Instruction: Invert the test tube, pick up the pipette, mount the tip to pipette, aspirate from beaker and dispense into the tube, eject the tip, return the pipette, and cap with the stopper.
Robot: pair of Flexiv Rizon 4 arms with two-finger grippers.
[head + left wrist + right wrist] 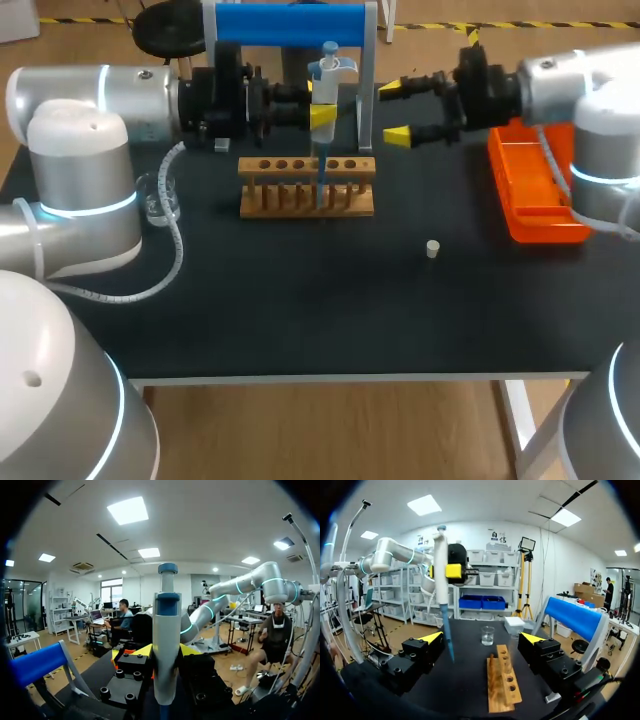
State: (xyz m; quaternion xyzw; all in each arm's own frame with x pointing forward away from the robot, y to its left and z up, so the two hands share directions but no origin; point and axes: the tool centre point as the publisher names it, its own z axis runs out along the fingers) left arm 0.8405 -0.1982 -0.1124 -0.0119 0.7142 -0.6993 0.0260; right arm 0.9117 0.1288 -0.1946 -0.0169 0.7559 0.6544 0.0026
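My left gripper [322, 115] is shut on the white and blue pipette [327, 80], holding it upright in front of the wooden tube rack [307, 187]. In the left wrist view the pipette [166, 640] stands between the yellow tips of that gripper [166, 652]. Its long blue tip [322, 180] points down at the rack. My right gripper [398, 112] stands open just right of the pipette, with nothing in it. Between its fingers, the right gripper [481, 639] sees the pipette [441, 575], the rack [502, 680] and the glass beaker [487, 635]. I cannot make out a test tube.
A small white stopper [432, 248] lies on the black table in front of the rack, to the right. The beaker [160, 197] stands at the left by my left arm. An orange tray [535, 190] sits at the right, and a blue stand [290, 25] is behind the rack.
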